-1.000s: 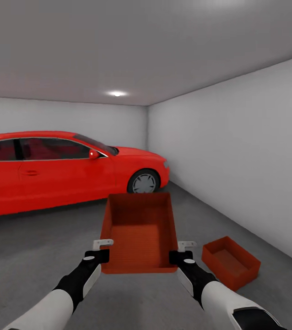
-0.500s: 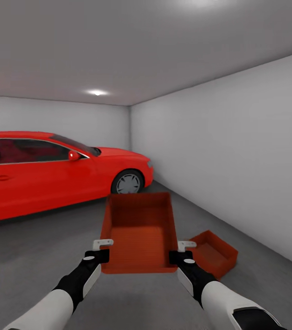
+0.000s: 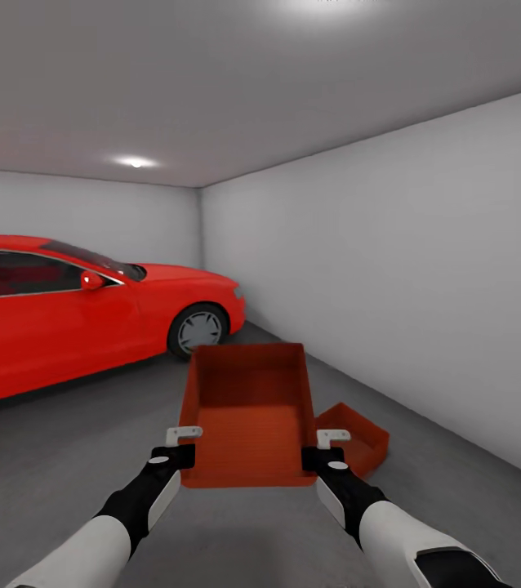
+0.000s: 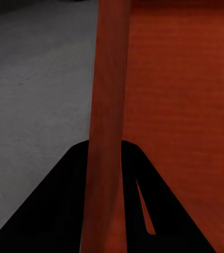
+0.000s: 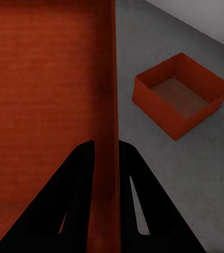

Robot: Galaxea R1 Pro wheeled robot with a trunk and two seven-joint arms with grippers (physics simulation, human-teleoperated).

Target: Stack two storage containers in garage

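While our left gripper (image 3: 180, 445) and right gripper (image 3: 326, 449) pinch opposite walls of the raised bin (image 3: 248, 412), the other bin (image 3: 354, 437) sits on the floor (image 3: 48, 457) just right, so lowering off-centre could tip the stack.

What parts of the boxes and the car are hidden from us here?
- Head view: the held container covers the near left corner of the container on the floor.
- Head view: the red car is cut off by the picture's left edge, so its back end is unseen.
- Wrist views: the fingers straddle the held container's walls; its outer sides below are hidden.
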